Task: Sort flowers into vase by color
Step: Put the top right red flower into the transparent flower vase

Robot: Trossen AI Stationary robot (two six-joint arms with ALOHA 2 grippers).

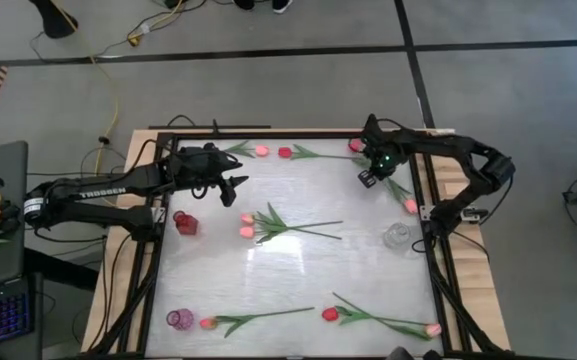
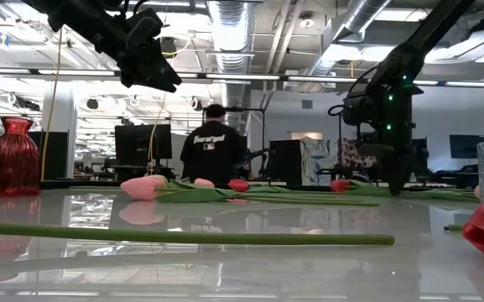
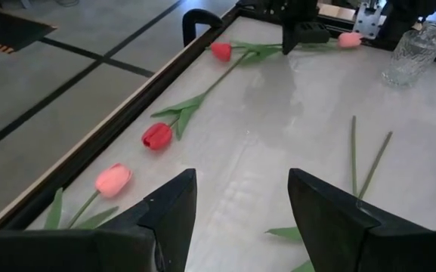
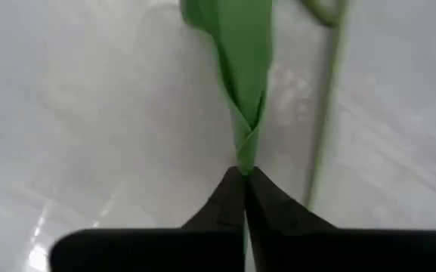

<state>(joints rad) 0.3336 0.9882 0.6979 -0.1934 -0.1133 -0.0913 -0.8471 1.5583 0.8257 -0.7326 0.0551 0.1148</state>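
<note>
Red and pink tulips lie scattered flat on the white table. My right gripper points down at the far right, shut on a green leaf. There a red-budded tulip and a pink-budded one lie with their stems meeting. My left gripper hovers open above the far left of the table, holding nothing. A red vase, a clear glass vase and a small pink vase stand upright on the table. My right gripper pinches a folded green leaf between its two fingertips, coming from above and pointing down. The leaf runs away from the fingers along the table top, and a thin stem lies beside it. Which of the two tulips the leaf belongs to cannot be told.
More tulips lie along the far edge, in the middle and along the near edge. A black frame rims the table. A person stands in the room beyond the far side.
</note>
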